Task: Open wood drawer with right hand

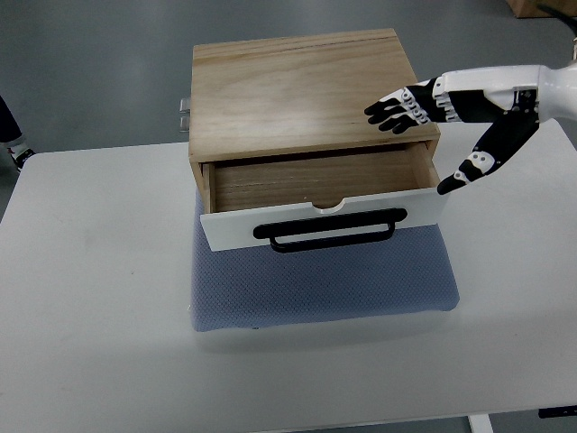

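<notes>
A wooden box stands on a blue-grey mat on the white table. Its drawer is pulled partly out toward me and looks empty inside. The drawer has a white front with a black handle. My right hand comes in from the right edge. Its fingers are spread over the box's top right corner, and the thumb hangs down beside the drawer front's right end. It holds nothing. It is apart from the handle.
The white table extends around the mat on all sides. A metal fitting sticks out from the box's left rear. Grey floor lies beyond the table's far edge. A dark object shows at the left edge.
</notes>
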Robot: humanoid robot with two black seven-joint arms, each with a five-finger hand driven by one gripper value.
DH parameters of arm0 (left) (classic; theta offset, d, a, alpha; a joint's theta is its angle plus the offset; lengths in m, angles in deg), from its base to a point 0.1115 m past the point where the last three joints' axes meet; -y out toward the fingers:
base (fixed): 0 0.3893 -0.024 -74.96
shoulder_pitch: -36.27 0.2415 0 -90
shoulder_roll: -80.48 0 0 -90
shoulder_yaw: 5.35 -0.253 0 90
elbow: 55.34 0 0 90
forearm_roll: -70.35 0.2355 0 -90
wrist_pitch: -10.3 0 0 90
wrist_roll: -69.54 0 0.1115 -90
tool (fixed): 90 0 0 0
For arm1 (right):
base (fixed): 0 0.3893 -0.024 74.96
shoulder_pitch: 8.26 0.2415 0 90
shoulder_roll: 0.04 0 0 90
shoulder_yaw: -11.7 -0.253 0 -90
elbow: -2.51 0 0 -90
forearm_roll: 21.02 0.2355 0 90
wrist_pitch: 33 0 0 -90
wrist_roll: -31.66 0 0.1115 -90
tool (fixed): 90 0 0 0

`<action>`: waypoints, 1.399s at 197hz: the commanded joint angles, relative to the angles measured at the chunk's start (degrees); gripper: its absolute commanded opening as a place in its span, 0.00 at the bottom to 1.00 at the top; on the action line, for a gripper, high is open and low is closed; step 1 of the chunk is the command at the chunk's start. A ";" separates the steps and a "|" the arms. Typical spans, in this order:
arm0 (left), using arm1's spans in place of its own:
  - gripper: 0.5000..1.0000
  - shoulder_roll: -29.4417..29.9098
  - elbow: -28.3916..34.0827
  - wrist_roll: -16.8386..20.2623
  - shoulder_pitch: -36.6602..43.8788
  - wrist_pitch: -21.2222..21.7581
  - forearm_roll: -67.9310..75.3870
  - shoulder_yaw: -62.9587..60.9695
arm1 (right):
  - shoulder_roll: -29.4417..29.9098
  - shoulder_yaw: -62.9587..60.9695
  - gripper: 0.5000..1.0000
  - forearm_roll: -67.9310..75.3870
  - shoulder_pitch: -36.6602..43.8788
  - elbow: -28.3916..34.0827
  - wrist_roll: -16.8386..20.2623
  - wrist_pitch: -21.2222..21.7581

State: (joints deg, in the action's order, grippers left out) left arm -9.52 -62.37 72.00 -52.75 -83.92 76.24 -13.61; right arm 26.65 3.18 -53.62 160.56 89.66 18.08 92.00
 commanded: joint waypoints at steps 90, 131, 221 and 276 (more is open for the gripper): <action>1.00 0.00 0.00 0.00 -0.01 0.00 0.00 0.00 | 10.13 -11.26 0.89 33.12 -15.18 -34.94 -2.07 0.00; 1.00 0.00 0.00 0.00 -0.01 0.00 0.00 0.00 | 23.14 -18.82 0.89 44.55 -23.97 -54.63 -1.80 -0.55; 1.00 0.00 0.00 0.00 -0.01 0.00 0.00 0.00 | 35.27 -19.52 0.89 57.73 -30.56 -58.41 10.94 -10.83; 1.00 0.00 0.00 0.00 -0.01 0.00 0.00 0.00 | 37.21 -19.52 0.89 57.73 -30.56 -58.23 10.32 -9.87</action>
State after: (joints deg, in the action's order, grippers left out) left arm -9.52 -62.37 72.00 -52.76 -83.92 76.24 -13.61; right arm 63.10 -16.35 4.12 130.00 31.38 28.60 81.76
